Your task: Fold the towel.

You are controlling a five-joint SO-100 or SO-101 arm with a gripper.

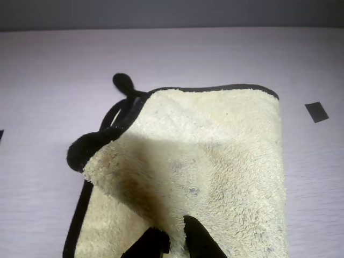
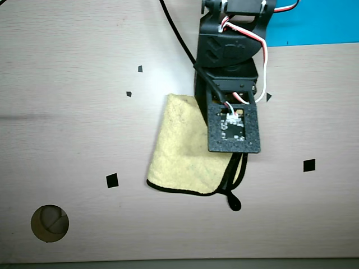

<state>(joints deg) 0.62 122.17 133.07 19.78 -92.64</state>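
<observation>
In the overhead view, starting at the far left, you have a round hole point(image 2: 49, 223) cut in the table point(image 2: 73, 117) near the bottom corner, then small black tape squares: one point(image 2: 112, 180) left of the towel, two smaller bits point(image 2: 140, 69) above it. None of these on the left appear in the wrist view, apart from the square left of the towel, seen at that view's right side.

Next comes the towel point(image 2: 182, 151), lying flat on the table near the middle, doubled over, with black trim along its near edge and the loop point(image 2: 233, 203) sticking out at the lower right corner. The arm point(image 2: 230, 61) covers its right part, so from above you cannot see the gripper's fingers.

The wrist view fills that gap. There the towel point(image 1: 215, 161) takes up most of the frame, its upper layer curled back at the left so a black-trimmed corner point(image 1: 88, 150) rolls over, with the loop point(image 1: 124, 83) lying on the table beyond it. At the bottom edge you see the gripper point(image 1: 173, 239): two dark fingertips close together on the fuzzy top layer. They appear to be pinching the cloth, though the contact itself is cut off by the frame.

Further right, the wrist view shows one tape square point(image 1: 316, 112) on bare table. The overhead view shows another square point(image 2: 309, 165) right of the towel, plus a bright blue sheet point(image 2: 320, 22) at the top right corner.
</observation>
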